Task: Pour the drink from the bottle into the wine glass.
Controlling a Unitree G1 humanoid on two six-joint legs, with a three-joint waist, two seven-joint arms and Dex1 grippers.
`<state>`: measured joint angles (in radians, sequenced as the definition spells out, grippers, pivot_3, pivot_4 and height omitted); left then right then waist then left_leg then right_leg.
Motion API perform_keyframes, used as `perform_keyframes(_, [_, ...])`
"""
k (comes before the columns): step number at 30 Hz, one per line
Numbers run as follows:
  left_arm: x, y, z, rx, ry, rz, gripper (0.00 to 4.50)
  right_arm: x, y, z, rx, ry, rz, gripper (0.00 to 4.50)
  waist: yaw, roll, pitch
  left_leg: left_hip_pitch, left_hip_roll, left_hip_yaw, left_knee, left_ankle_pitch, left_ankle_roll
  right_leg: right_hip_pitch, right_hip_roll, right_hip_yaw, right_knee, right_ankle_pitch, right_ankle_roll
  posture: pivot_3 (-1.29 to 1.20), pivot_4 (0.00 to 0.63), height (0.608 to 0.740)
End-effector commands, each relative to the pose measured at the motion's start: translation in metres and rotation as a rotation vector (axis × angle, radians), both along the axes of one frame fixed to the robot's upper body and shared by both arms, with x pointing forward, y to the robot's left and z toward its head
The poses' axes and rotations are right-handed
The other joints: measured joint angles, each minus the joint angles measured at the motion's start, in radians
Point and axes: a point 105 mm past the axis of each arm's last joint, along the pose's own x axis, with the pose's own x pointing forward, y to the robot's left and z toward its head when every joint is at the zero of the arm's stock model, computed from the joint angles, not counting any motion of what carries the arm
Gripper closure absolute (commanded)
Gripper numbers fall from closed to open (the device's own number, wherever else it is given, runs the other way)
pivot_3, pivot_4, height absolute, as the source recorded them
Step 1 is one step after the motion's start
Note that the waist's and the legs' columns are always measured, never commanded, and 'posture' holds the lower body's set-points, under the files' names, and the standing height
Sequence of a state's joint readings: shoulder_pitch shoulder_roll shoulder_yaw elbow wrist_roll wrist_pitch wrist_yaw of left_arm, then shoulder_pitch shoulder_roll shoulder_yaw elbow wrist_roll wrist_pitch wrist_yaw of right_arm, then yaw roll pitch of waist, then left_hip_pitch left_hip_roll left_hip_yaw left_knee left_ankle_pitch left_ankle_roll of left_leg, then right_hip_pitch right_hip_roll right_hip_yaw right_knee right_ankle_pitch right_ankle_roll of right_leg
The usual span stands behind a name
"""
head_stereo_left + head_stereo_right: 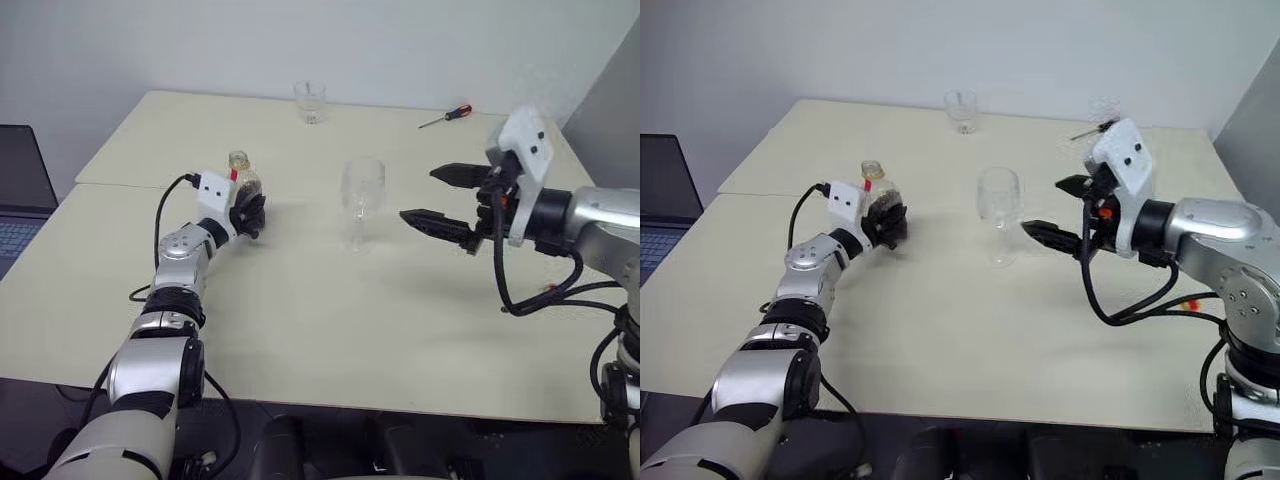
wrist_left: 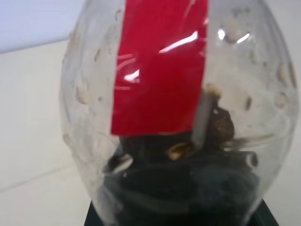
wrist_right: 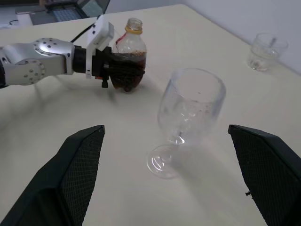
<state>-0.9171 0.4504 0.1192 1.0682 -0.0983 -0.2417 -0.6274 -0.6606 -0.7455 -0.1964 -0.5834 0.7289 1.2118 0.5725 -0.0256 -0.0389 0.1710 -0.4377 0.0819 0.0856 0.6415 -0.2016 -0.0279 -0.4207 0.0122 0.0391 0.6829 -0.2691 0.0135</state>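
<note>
Head views look down on a pale cream tabletop point(image 1: 300, 330) made of two slabs with a seam running across at the left, set against a plain light wall; a dark laptop point(image 1: 20, 195) sits off the table's edge at nine o'clock; a short clear stemless tumbler point(image 1: 310, 101) stands at twelve o'clock near the far edge, with a red-handled screwdriver point(image 1: 447, 116) lying at one o'clock; the clear stemmed wine glass point(image 1: 362, 203) stands upright and empty at the centre; the small squat clear plastic bottle point(image 3: 129, 56), uncapped with a yellow neck band and dark brown drink point(image 3: 130, 66) low in its body, stands at ten o'clock from the glass, well apart; the left gripper point(image 1: 247, 213) is clamped on the bottle's body; the right gripper point(image 1: 445, 200) hangs at three o'clock, near the glass, fingers spread wide, holding nothing.
</note>
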Motion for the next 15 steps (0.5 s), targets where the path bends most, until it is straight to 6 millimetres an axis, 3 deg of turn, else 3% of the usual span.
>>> perform_keyframes(1, [0.004, -0.014, 0.07, 0.129, -0.221, -0.072, 3.47, -0.007, -0.012, 0.003, 0.077, -0.071, -0.057, 0.0, 0.001, -0.001, 0.0, 0.0, 0.0, 0.0, 0.001, 0.0, 0.0, 0.0, 0.0, 0.0, 0.0, 0.0, 0.0, 0.0, 0.15, 0.74])
perform_keyframes(4, [0.005, -0.031, 0.098, 0.282, -0.313, -0.125, 3.48, -0.012, -0.014, -0.006, 0.214, -0.136, -0.099, 0.0, 0.002, -0.002, 0.0, -0.001, -0.001, -0.001, 0.001, 0.0, 0.0, 0.0, 0.0, 0.0, -0.001, 0.0, 0.0, 0.0, 0.15, 0.74])
perform_keyframes(7, [0.006, -0.05, 0.118, 0.382, -0.387, -0.163, 3.48, -0.018, -0.012, -0.024, 0.228, -0.176, -0.122, 0.0, 0.003, -0.002, 0.0, -0.002, -0.002, -0.001, 0.001, 0.0, 0.0, 0.0, 0.0, 0.0, -0.001, 0.0, 0.001, 0.0, 0.15, 0.74])
perform_keyframes(11, [0.006, -0.075, 0.125, 0.53, -0.451, -0.214, 3.48, -0.026, 0.003, -0.035, 0.272, -0.203, -0.119, 0.0, -0.003, -0.001, 0.0, -0.001, -0.002, 0.0, 0.002, 0.0, 0.0, 0.0, 0.0, 0.001, -0.001, -0.002, 0.006, 0.0, 0.15, 0.74])
perform_keyframes(15, [0.006, -0.088, 0.12, 0.637, -0.482, -0.241, 3.5, -0.022, 0.017, -0.044, 0.287, -0.22, -0.161, 0.0, -0.007, -0.001, 0.0, 0.0, -0.001, -0.001, 0.002, 0.0, 0.0, -0.001, 0.002, 0.002, 0.002, -0.002, 0.006, 0.0, 0.15, 0.74])
